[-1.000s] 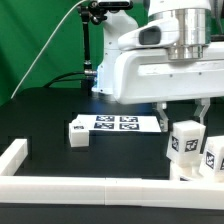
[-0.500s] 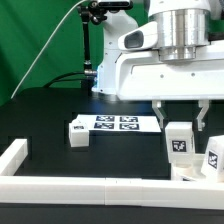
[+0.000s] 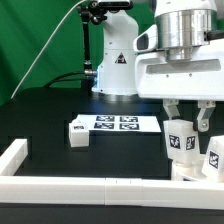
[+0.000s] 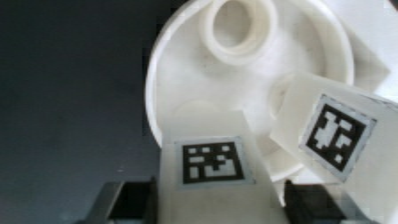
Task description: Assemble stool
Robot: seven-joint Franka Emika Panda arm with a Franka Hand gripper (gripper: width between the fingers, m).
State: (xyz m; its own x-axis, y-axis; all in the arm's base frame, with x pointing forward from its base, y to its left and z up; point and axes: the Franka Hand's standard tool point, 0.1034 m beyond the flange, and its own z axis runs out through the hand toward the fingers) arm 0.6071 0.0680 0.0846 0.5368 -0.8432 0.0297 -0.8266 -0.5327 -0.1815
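Enclosing the black bench (image 3: 45, 125), a white border rail (image 3: 100, 187) runs along the near edge and turns back at the exterior view's left. Inside that frame the marker board (image 3: 125, 124) lies flat near the middle. Just off its corner toward the exterior view's left, a loose leg (image 3: 78, 133) rests on the bench, well apart from the other parts. Toward the exterior view's right, close behind the rail, are the remaining stool parts: the round seat (image 4: 187, 80), a second leg (image 3: 213, 152) standing upright with its tag facing the exterior camera, and the held leg (image 3: 180, 138).

The arm (image 3: 185, 70) hangs over that right-hand group with its wrist pointing straight down. Its jaws are closed narrow on the held leg, one on each side of its upper part. The leg is upright, with its tag turned toward the exterior camera. In the wrist view the held leg is over the seat's disc near the rim, with the second leg just beside it. A round socket (image 4: 240, 30) shows farther across the disc.

Whether the held leg's lower end touches the seat cannot be told. In the exterior view the rail and the legs hide most of the seat. The frame edge cuts off the second leg there. The wrist view is blurred, and the jaws appear in it only as dark shapes at the edge.
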